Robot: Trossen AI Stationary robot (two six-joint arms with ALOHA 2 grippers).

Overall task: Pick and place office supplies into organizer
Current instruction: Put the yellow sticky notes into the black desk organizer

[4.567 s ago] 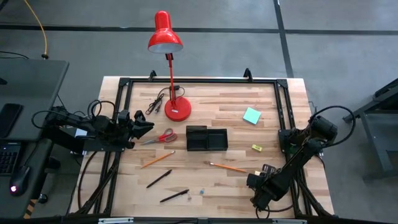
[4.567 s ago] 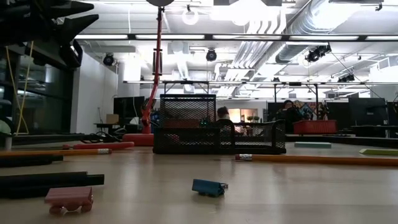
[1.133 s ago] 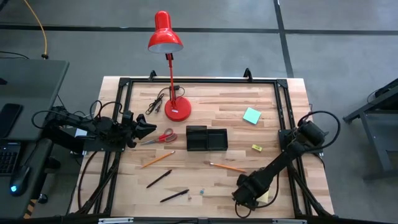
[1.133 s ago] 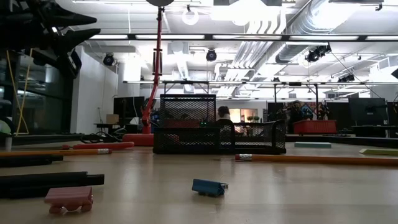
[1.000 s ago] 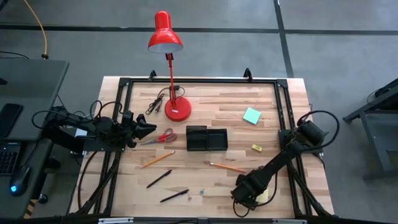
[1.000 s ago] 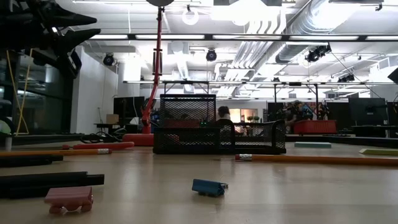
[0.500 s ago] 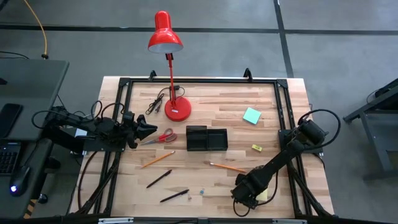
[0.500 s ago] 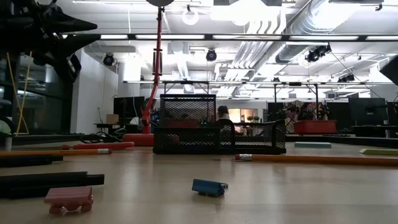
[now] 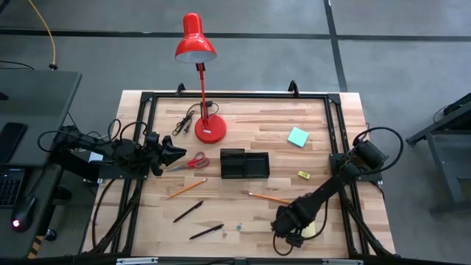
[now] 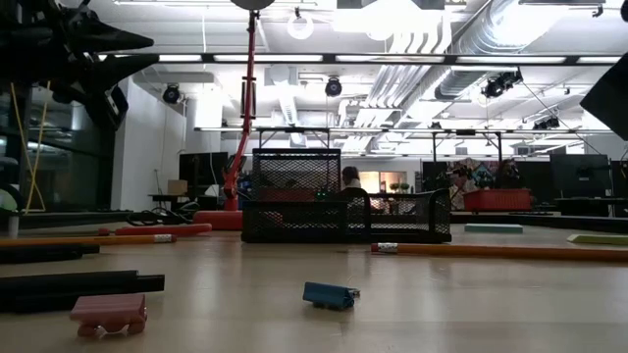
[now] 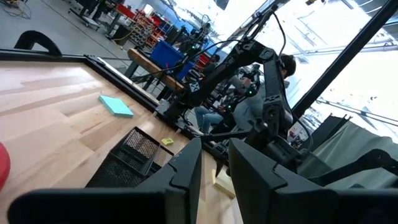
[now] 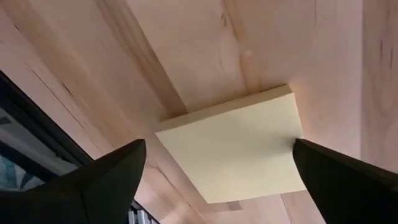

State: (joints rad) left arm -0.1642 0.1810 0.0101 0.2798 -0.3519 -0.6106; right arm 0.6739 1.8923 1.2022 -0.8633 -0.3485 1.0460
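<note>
The right gripper hung low over the near right corner of the table, its fingers spread as wide as they go and holding nothing. In the right wrist view the yellow sticky-note pad lay flat on the wood straight ahead, centred between the two fingertips, one tip off each opposite side of the square, neither touching it. From above, only a sliver of the pad showed, just beside the gripper on its right. A square pad has no long axis, so the closing line probably mattered little; what counted was that the pad sat squarely between the fingers, needing only a short drop.

The organizer stood mid-table, well apart from the pad, away and to the left, with an orange pencil lying between them.

The left gripper waited at the left edge, pointing at the red-handled scissors, fingers nearly together and empty. The right arm was much the nearer to the pad.
</note>
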